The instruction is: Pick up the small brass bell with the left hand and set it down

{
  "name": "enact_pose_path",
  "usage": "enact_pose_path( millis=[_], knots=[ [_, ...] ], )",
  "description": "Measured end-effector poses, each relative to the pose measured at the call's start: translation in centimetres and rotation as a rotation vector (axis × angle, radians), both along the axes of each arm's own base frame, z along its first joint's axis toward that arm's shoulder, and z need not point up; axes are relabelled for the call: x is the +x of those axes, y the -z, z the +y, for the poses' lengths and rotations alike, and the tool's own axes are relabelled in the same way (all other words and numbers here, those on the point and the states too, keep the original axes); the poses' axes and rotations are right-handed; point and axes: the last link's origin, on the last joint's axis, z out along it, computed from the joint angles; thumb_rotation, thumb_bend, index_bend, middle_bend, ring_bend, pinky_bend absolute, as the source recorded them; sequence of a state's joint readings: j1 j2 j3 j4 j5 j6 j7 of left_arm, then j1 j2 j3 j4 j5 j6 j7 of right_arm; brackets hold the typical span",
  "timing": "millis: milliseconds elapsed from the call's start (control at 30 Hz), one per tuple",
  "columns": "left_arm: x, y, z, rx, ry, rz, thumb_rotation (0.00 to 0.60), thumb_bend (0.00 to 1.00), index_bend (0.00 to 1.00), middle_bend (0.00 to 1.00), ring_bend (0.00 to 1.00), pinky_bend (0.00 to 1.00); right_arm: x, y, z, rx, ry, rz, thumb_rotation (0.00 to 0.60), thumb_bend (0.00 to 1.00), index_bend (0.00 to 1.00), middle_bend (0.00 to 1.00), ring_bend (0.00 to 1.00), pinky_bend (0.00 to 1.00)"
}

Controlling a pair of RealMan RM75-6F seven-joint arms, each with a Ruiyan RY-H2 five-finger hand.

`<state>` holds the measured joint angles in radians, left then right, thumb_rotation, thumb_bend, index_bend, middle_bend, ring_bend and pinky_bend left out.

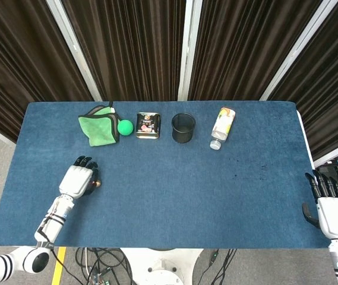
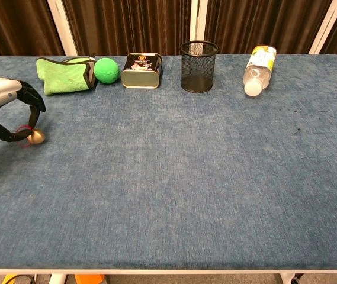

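Note:
The small brass bell [image 2: 37, 137] with a red loop lies low on the blue tablecloth near the left edge and seems to touch it. It shows as a small glint [image 1: 98, 184] beside the fingers in the head view. My left hand [image 2: 3, 107] [image 1: 78, 180] curls over it from the left, its thumb and a finger pinching the red loop. My right hand [image 1: 330, 208] hangs off the table's right edge, fingers apart and holding nothing; the chest view does not show it.
Along the far edge stand a folded green cloth [image 2: 65, 74], a green ball [image 2: 106, 70], a brass-coloured tin [image 2: 141, 70], a black mesh cup [image 2: 198, 65] and a plastic bottle [image 2: 259, 63] lying on its side.

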<state>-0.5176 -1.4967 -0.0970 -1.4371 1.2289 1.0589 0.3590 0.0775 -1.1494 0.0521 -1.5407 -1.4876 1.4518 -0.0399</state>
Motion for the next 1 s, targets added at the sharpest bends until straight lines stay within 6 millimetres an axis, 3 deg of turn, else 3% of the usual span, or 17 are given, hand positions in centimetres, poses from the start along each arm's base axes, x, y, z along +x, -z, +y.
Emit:
enact_pose_path(
  millis=[200, 567, 733, 867, 1000],
  knots=[
    [-0.2, 0.1, 0.2, 0.001, -0.005, 0.006, 0.600, 0.45, 0.51, 0.25, 0.12, 0.11, 0.0, 0.0, 0.0, 0.000, 0.001, -0.001, 0.600, 0.38, 0.00, 0.00, 0.00, 0.00],
    [0.1, -0.5, 0.0, 0.000, 0.021, -0.002, 0.600, 0.38, 0.27, 0.18, 0.08, 0.10, 0.0, -0.2, 0.0, -0.007, -0.002, 0.000, 0.600, 0.38, 0.00, 0.00, 0.00, 0.00],
    [0.8, -2.7, -0.1, 0.080, 0.064, -0.015, 0.600, 0.34, 0.22, 0.16, 0.07, 0.10, 0.0, -0.3, 0.1, -0.012, -0.001, 0.000, 0.600, 0.38, 0.00, 0.00, 0.00, 0.00],
    [0.8, -5.6, -0.8, 0.190, 0.085, -0.015, 0.600, 0.20, 0.19, 0.14, 0.05, 0.09, -0.1, -0.4, 0.1, -0.015, 0.000, -0.002, 0.600, 0.38, 0.00, 0.00, 0.00, 0.00],
    [-0.8, -9.0, -2.9, 0.321, 0.061, -0.021, 0.600, 0.07, 0.14, 0.11, 0.03, 0.09, 0.0, -0.3, 0.2, -0.013, -0.007, -0.008, 0.600, 0.38, 0.00, 0.00, 0.00, 0.00]
  ],
)
